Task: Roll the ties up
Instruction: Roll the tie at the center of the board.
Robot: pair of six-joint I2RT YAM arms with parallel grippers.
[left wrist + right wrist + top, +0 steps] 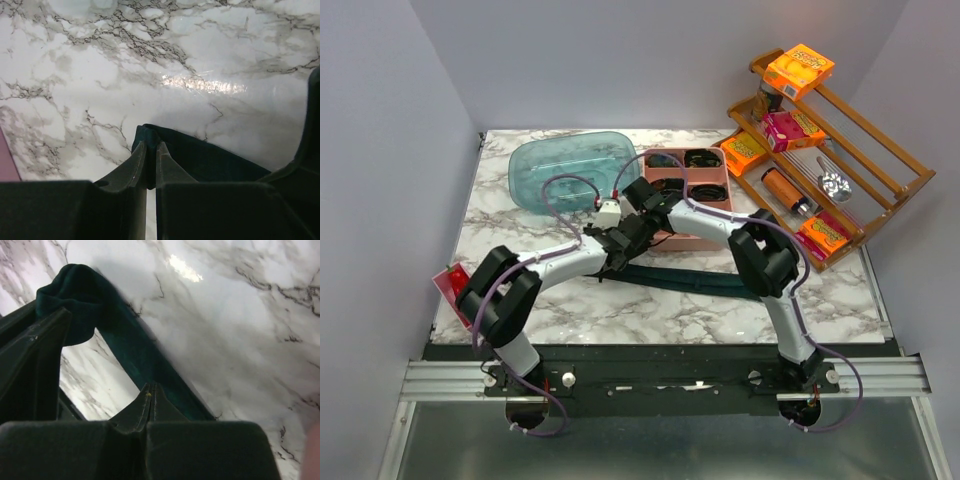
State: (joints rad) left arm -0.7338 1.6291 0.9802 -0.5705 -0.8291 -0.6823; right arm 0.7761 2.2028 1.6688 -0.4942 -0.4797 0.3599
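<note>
Left gripper [151,148], right gripper [151,390] on tie [705,281]

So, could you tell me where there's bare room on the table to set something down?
Bare marble: the strip between the tie and the near edge, and the right corner below the rack. Crowded: mid-table, where both arms' jaws meet at the tie, just before the tray and bin.

1 flat tie [700,282], 1 tray [692,241], 1 bin [560,170], 1 rack [920,176].
</note>
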